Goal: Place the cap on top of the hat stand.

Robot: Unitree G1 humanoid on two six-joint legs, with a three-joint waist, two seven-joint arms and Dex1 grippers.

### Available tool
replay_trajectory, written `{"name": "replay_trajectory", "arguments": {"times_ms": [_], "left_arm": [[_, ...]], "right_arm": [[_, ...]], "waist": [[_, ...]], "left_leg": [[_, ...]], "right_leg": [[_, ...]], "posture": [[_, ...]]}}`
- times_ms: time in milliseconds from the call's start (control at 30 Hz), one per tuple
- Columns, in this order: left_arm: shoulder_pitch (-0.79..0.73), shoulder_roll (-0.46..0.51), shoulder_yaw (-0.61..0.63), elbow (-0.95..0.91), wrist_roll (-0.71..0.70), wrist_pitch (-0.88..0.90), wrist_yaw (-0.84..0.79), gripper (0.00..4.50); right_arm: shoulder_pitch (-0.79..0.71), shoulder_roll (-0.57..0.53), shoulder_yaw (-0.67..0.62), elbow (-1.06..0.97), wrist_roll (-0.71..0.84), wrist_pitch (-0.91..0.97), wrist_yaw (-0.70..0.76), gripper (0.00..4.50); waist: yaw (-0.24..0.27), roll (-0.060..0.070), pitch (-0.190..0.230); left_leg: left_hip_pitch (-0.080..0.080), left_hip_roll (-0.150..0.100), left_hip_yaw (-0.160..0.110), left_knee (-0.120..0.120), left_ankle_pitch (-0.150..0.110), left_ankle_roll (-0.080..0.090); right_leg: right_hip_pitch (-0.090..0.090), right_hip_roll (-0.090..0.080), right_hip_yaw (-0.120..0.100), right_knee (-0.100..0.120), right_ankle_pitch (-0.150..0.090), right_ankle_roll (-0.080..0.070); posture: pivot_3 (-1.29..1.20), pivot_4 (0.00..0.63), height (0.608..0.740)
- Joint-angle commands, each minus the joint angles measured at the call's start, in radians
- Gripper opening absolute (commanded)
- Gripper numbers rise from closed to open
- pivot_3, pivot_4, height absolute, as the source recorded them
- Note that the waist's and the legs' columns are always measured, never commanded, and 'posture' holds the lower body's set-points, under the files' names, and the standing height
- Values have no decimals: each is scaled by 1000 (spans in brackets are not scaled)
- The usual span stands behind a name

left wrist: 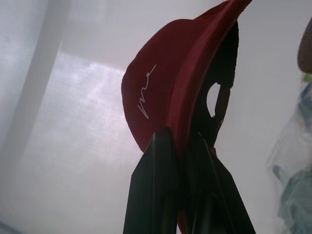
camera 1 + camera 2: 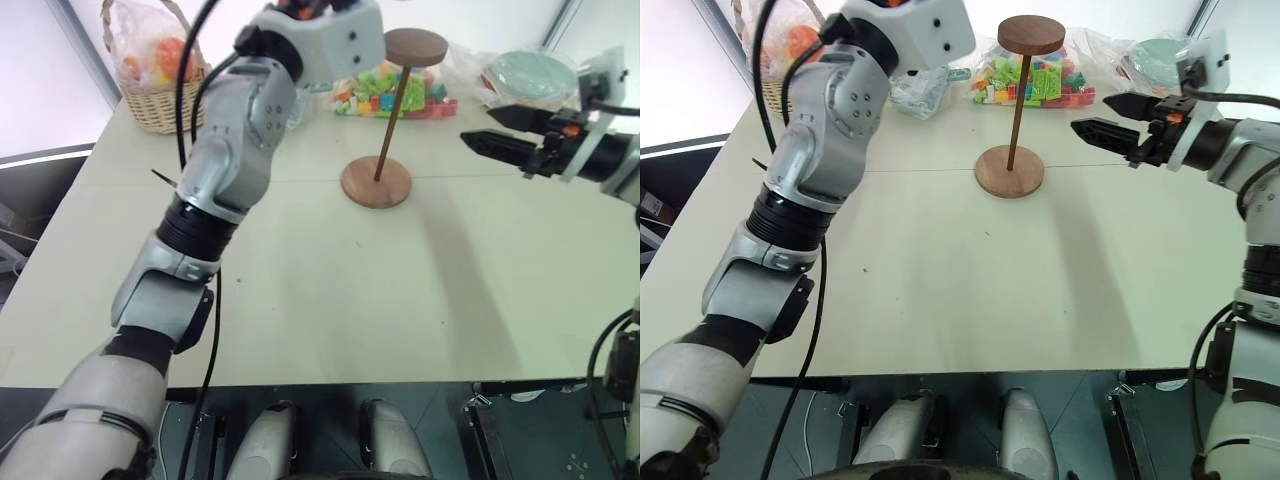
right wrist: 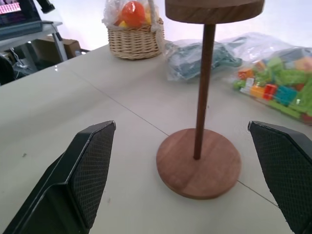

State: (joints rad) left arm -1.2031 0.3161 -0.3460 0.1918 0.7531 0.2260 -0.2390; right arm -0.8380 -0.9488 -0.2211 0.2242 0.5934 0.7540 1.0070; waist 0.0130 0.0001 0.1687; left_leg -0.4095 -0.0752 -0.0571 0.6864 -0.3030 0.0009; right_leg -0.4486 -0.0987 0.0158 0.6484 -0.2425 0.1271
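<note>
Left wrist view: the left gripper pinches the dark red fabric baseball cap at its rim, raised off the table. Soft, light, it flops; the rim suits. The right gripper gapes beside the brown wooden hat stand.

The cap is dark red fabric with thin white script stitched on its front. It hangs in the air — pinched at its lower edge between two black fingers — with its dark hollow inside and back opening turned to one side.

The stand is brown wood: a round flat base on the pale table, a thin dark rod rising upright, and a smaller round disc on top — bare.
</note>
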Motion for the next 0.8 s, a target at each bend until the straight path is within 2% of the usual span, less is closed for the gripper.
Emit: {"name": "replay_trajectory", "arguments": {"times_ms": [33,400,600,800], "left_arm": [[-3,-17,-15,-43,5,-18,-8,35],[52,-90,-80,-111,26,-34,-38,35],[81,-92,-102,-142,42,-33,-74,35],[98,-87,-114,-147,59,-35,-102,35]], "right_arm": [[-18,-52,-64,13,7,-17,24,4500],[34,-68,-105,-5,6,-19,6,4500],[43,-78,-114,-4,10,-21,4,4500],[21,-96,-189,29,72,31,18,4500]], "waist": [[0,0,0],[0,0,0],[0,0,0],[1,0,0]], "left_leg": [[0,0,0,0,0,0],[0,0,0,0,0,0],[0,0,1,0,0,0],[0,0,1,0,0,0]], "right_leg": [[0,0,0,0,0,0],[0,0,1,0,0,0],[0,0,1,0,0,0],[0,0,1,0,0,0]], "posture": [[0,150,740],[0,150,740],[0,150,740],[0,150,740]]}}
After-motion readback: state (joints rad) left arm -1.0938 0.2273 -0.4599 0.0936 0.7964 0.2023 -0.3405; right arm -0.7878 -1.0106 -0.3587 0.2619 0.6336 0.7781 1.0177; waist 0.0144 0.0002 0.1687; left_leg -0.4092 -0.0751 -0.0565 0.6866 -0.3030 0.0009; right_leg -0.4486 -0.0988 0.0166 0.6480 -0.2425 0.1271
